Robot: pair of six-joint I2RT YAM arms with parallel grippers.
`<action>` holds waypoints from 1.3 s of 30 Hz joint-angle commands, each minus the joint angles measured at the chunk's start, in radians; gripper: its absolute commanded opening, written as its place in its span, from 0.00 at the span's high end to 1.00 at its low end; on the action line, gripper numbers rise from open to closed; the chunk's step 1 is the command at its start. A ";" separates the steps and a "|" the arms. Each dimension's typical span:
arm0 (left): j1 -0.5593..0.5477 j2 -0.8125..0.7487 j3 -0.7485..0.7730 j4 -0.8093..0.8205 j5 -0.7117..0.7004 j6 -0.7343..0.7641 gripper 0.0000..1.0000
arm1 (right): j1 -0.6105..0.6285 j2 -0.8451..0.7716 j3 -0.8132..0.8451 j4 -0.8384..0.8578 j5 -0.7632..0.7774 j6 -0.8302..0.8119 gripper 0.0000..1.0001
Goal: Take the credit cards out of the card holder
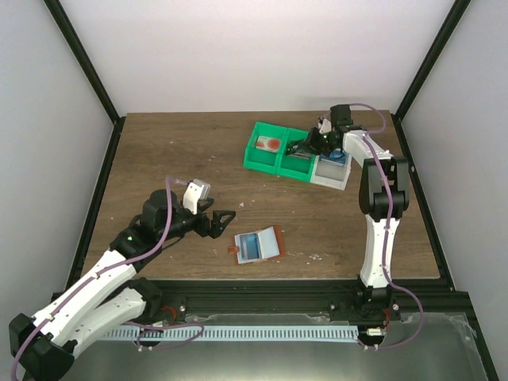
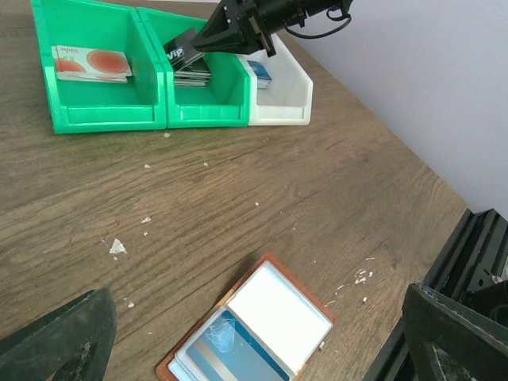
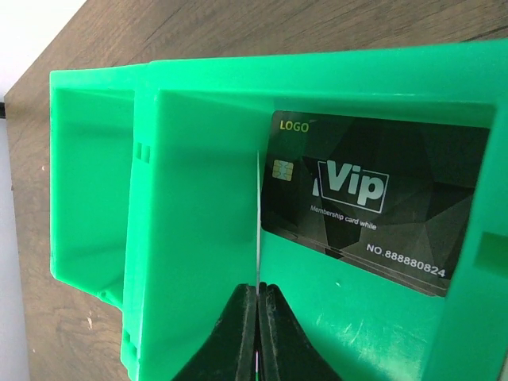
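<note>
The card holder (image 1: pixel 259 245) lies open on the table, reddish-brown with pale inner pockets. In the left wrist view (image 2: pixel 279 311) a blue credit card (image 2: pixel 230 355) sits in its near pocket; the other pocket looks blank white. The white credit card with a red round mark (image 2: pixel 91 62) lies in the left green bin. My left gripper (image 1: pixel 225 221) is open and empty, just left of the holder. My right gripper (image 1: pixel 299 148) is shut on a black VIP card (image 2: pixel 184 49) over the middle green bin; the right wrist view shows this card edge-on (image 3: pixel 258 230) between the closed jaws (image 3: pixel 258 287).
Two joined green bins (image 1: pixel 264 161) and a white bin (image 1: pixel 331 178) stand at the back right. The middle green bin holds black VIP cards (image 3: pixel 373 202). The white bin holds a bluish card (image 2: pixel 260 73). Small white crumbs dot the wooden table (image 2: pixel 117 248).
</note>
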 commanded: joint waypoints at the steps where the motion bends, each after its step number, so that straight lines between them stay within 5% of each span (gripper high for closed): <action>1: -0.001 -0.012 -0.007 0.003 0.000 0.016 0.00 | -0.007 -0.016 0.018 0.031 0.002 0.016 1.00; 19: -0.001 -0.019 -0.008 0.003 -0.009 0.018 0.00 | -0.044 0.003 0.023 0.068 -0.001 0.028 1.00; 39: -0.001 -0.026 -0.010 0.005 -0.006 0.019 0.00 | -0.055 0.013 0.064 0.035 0.033 0.036 0.89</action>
